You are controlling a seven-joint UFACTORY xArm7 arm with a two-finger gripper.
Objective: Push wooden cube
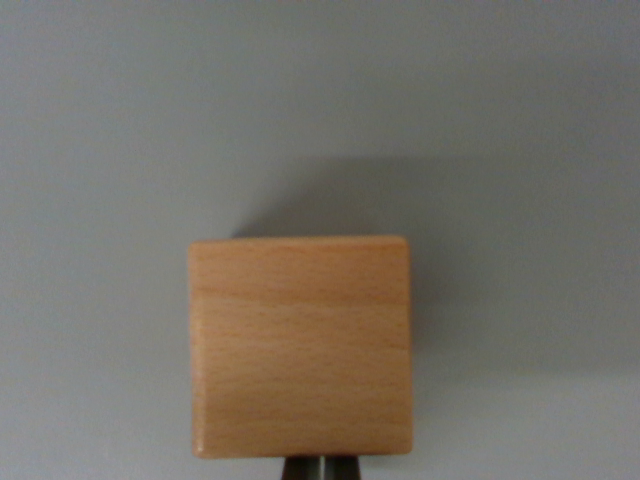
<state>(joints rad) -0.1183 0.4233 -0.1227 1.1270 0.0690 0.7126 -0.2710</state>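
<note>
The table [120, 120] is plain, smooth and light gray, and it fills the whole wrist view. Nothing else of the room shows. There is one wooden cube [300, 345]. It sits low in the middle, with a soft shadow behind it. The jaws peek out as a small dark bit right under the cube, touching its bottom edge. I cannot tell if they are apart or together.

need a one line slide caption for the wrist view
Wooden cube on a plain grey surface, gripper tip just visible at its near edge.
</note>
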